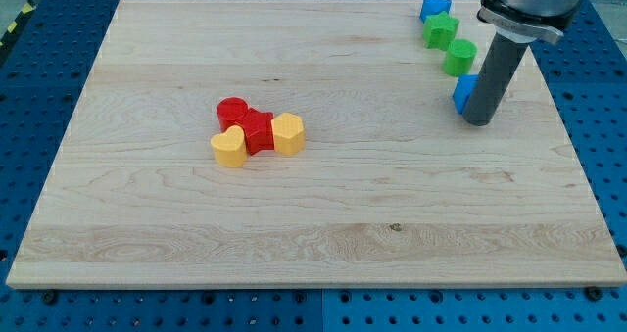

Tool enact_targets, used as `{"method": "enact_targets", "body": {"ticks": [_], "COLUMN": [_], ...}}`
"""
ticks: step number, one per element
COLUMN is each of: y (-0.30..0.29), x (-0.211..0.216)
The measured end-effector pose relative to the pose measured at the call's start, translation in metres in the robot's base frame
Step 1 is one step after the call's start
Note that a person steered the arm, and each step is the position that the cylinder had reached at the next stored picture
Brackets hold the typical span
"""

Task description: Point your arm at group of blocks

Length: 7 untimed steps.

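Tip [477, 122] beside blue block [463, 93]

A pale wooden board [392, 205] is lying flat and is filling most of the view. Its grain is running from the view's left to the view's right. A small dark knot [395, 226] is showing in the board, toward its lower edge and a little right of its middle. A blue table [39, 87] is lying under the board and is showing on all its sides, with rows of small round holes. Beyond the board's upper left corner, a yellow and black striped tape [12, 23] is crossing the table.
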<state>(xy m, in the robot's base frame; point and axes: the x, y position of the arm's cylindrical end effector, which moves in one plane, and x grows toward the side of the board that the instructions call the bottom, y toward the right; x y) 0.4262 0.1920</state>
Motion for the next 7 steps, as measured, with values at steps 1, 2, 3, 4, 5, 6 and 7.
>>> {"method": "enact_targets", "body": {"ticks": [1,2,3,4,5,6,7], "y": [0.0,-0.01,-0.061,-0.131,-0.204,-0.276,-0.361], "x": [-0.001,-0.001,-0.001,-0.006,-0.027,-0.039,-0.033]}}
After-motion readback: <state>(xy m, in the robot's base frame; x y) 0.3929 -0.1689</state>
